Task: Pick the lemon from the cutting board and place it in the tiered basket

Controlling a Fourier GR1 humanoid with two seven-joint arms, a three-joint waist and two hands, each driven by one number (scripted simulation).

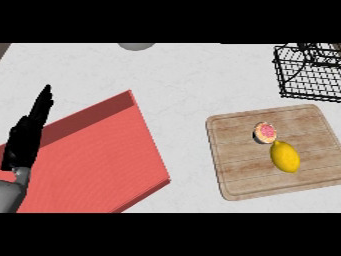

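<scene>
A yellow lemon (285, 156) lies on the wooden cutting board (239, 170) at the right of the counter, just below a small round pink-topped item (265, 132). The black wire tiered basket (317, 74) stands at the far right, behind the board. My left hand (27, 131) is at the far left over the red tray, open with fingers straight and pointing up, far from the lemon. My right hand does not show in the view.
A large red tray (92, 160) covers the left part of the pale counter. A grey round object (136, 46) sits at the back edge, partly cut off. Bare counter lies between tray and board.
</scene>
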